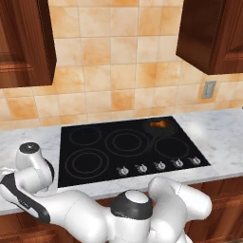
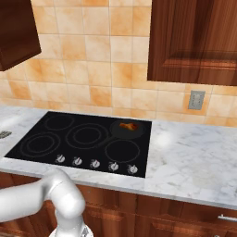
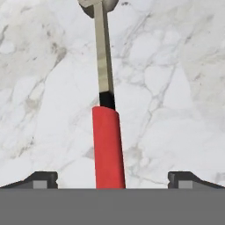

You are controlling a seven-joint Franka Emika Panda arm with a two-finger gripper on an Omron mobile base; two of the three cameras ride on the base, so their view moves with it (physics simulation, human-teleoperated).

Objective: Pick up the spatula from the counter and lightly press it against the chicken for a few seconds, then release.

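Spatula [image 3: 107, 145] lies flat on the marble bench [image 3: 176, 96], its red handle between the tips of the gripper [image 3: 112, 179], which stands wide open, holding nothing. Closing too high could let the rounded handle slip. The chicken [image 1: 159, 124] sits well apart on the hob [image 1: 102, 163], so a weak grip risks a drop.
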